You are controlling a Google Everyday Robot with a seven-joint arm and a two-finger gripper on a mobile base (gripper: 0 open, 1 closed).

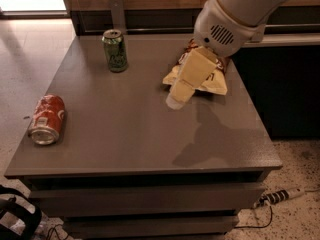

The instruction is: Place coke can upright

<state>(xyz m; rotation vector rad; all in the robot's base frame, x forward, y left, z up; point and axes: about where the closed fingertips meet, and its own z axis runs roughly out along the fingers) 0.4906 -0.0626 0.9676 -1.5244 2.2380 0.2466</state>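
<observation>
The red coke can [47, 119] lies on its side near the left front corner of the grey table [135, 134], its silver end toward the front. My gripper [179, 98] hangs above the middle of the table, just in front of a chip bag, far right of the coke can. Its cream fingers point down and left, and nothing shows in them.
A green soda can [115, 50] stands upright at the back left. A chip bag [212, 79] lies at the back right, partly hidden by my arm. A wooden wall runs behind the table. A power strip [280, 196] lies on the floor at right, a dark bag [17, 219] at lower left.
</observation>
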